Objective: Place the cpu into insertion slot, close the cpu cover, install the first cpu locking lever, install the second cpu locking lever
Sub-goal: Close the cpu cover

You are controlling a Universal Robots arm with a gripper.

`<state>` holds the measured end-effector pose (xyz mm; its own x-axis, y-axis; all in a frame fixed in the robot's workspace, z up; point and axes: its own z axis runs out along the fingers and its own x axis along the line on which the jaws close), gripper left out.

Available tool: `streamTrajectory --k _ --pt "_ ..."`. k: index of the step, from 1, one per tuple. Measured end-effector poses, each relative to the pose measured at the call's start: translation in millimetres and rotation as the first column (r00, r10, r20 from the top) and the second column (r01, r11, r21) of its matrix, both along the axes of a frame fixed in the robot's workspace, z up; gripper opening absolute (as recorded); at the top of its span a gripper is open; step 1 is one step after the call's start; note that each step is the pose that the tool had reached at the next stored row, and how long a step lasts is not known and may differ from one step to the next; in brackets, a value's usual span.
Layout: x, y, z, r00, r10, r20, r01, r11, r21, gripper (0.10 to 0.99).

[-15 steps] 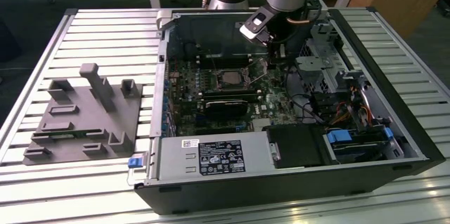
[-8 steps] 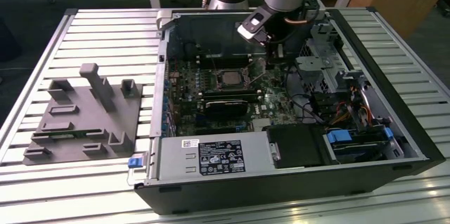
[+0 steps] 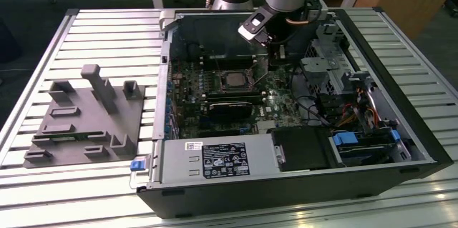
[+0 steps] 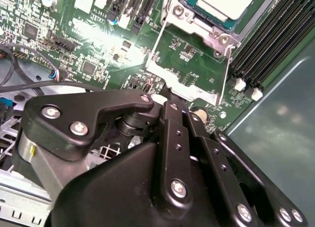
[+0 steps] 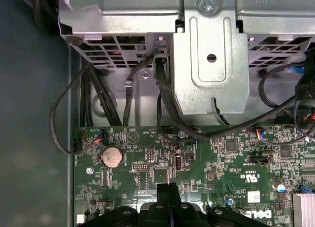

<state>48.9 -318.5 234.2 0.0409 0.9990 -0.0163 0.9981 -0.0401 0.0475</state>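
The cpu [image 3: 233, 80], a grey-silver square, lies in the socket on the green motherboard inside the open computer case; in the second wrist view the cpu [image 4: 226, 0] shows seated in the socket. The cpu cover [image 4: 182, 81], a thin metal frame with an open centre, stands raised off the socket, and its free edge reaches toward my fingers. My gripper [image 3: 279, 52] hangs to the exterior view's right of the socket. In the second wrist view the gripper [image 4: 167, 96] [image 5: 167, 188] is shut, its tip right at the cover's free edge. I cannot tell whether it touches.
A metal drive cage [image 5: 211, 64] with black cables stands beside the board. Memory slots [image 4: 275, 40] flank the socket. A black module [image 3: 230, 107] lies nearer than the socket. A grey fixture block [image 3: 86, 115] sits on the slatted table at the exterior view's left.
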Motion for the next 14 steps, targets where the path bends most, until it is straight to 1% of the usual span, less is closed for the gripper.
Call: streamTrajectory --k 14 --pt "-11.3 0.0 0.0 1.0000 0.000 0.0000 0.000 1.0000 0.000 0.106"
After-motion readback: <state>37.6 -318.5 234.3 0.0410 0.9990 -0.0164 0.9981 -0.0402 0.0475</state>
